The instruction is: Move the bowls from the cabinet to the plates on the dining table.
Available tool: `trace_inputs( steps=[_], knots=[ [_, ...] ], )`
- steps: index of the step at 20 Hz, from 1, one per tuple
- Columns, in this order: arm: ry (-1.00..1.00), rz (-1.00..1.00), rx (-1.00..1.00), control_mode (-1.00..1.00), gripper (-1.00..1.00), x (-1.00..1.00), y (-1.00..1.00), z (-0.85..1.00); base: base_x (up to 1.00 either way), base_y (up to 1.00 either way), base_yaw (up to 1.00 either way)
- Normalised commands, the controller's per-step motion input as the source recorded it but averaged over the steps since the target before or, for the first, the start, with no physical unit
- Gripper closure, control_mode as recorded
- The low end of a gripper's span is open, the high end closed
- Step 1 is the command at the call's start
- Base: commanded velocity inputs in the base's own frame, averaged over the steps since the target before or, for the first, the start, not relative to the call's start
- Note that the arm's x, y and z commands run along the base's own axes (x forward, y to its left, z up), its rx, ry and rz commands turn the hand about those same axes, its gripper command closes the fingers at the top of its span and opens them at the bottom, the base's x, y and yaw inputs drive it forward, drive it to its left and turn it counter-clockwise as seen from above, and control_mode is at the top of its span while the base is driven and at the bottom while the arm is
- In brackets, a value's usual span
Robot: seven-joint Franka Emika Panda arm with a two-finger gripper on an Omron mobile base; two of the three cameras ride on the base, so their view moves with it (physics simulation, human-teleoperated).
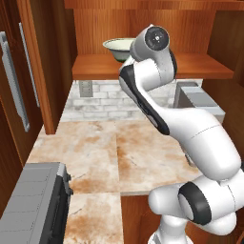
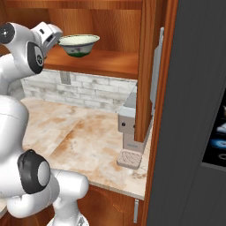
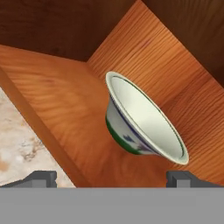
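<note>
Reaching: gripper (image 3: 111, 177) nears cream green-banded bowl (image 3: 142, 120) on cabinet shelf (image 3: 65, 109).
Jaws: spread wide, holding nothing.
Next: probably advance to straddle the rim, then close.

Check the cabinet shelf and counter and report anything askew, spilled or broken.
Nothing stands out. The cream bowl sits upright and whole on the cabinet shelf, and the open gripper is short of it. No spills show on the marble counter.

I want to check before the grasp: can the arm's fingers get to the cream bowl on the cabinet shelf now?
Probably yes. The fingers stand open facing the cream bowl, which stands alone on the cabinet shelf, door open, nothing between.
</note>
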Motion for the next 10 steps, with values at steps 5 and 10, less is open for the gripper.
trace_inputs(
  steps=[5, 10],
  knots=[
    [0.01, 0.00, 0.00, -1.00, -1.00, 0.23, 0.00, -0.03, 0.00, 0.00, 0.00],
    [0.01, 0.00, 0.00, -1.00, -1.00, 0.23, 0.00, -0.04, 0.00, 0.00, 0.00]
  ],
)
